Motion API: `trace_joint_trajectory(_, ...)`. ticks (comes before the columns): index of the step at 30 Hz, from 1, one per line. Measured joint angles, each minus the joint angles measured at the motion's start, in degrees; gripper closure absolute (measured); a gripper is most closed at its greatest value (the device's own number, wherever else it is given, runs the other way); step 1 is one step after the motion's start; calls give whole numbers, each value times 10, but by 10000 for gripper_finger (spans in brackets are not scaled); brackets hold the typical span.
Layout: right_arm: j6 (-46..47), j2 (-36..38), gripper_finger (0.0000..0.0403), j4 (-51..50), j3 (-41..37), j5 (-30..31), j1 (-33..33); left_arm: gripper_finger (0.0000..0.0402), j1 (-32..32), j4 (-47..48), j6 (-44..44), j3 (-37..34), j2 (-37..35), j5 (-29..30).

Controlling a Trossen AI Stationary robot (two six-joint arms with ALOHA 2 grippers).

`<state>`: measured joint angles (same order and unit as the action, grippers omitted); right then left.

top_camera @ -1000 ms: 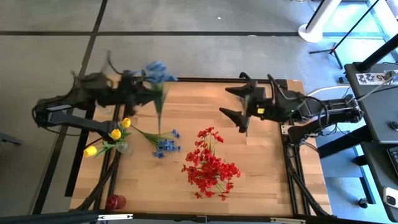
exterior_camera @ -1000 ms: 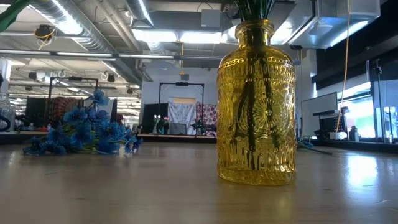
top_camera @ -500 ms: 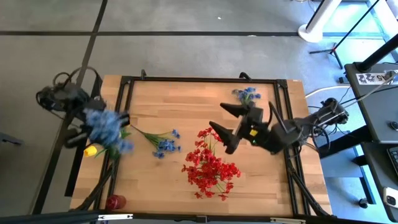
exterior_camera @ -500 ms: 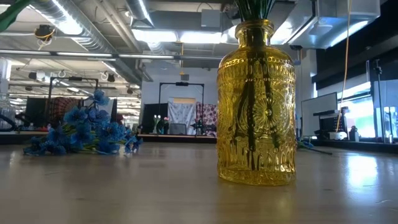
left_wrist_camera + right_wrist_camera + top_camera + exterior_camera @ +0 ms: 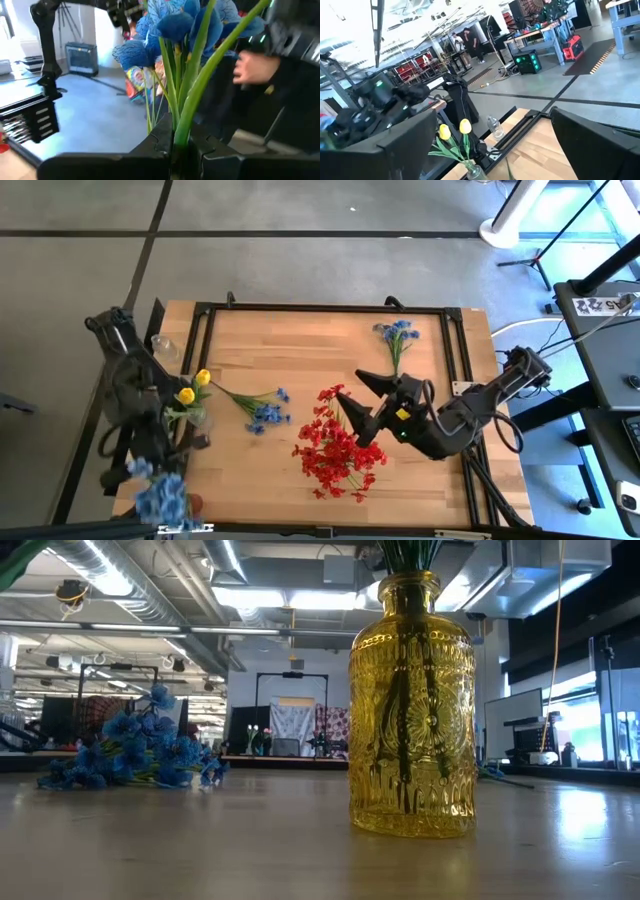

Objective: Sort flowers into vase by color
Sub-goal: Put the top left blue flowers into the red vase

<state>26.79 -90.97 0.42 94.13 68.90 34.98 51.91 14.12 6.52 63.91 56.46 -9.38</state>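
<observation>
From above, the left gripper [image 5: 165,480] hangs past the bench's [image 5: 300,350] near left corner, its jaws pinching a blue sprig [image 5: 162,498] — the left wrist view shows what the overhead blur hides, green stems [image 5: 187,95] clamped between the dark fingers [image 5: 160,137] with blue blooms above. The right gripper [image 5: 362,402] sits over the red flowers [image 5: 335,445] at mid-bench, jaws spread wide. Yellow flowers [image 5: 190,392] stand in a vase at the left edge; the right wrist view shows that vase [image 5: 412,705] as clear glass. A second blue sprig [image 5: 262,410] lies beside it, a third [image 5: 396,335] near the far right edge. The bench is pale wood planks on a black frame, over grey floor. The right wrist view opens onto a workshop hall with people standing [image 5: 465,42] far off.
</observation>
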Motion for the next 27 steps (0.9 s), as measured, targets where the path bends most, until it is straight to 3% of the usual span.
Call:
trace_joint_trajectory(3, 12, 0, 11, -4, 0, 0, -1, 390, 35, -3, -12, 0, 24, 48)
trace_joint_trajectory(8, 29, 0, 11, -9, 0, -2, -1, 390, 76, -42, 34, 0, 42, 61)
trace_joint_trajectory(15, 34, 0, 11, -9, 0, 9, -1, 390, 142, -14, 43, -13, 56, 169)
trace_joint_trajectory(27, 52, 0, 11, -10, 0, 21, -1, 393, 194, -202, 59, -137, 32, 252)
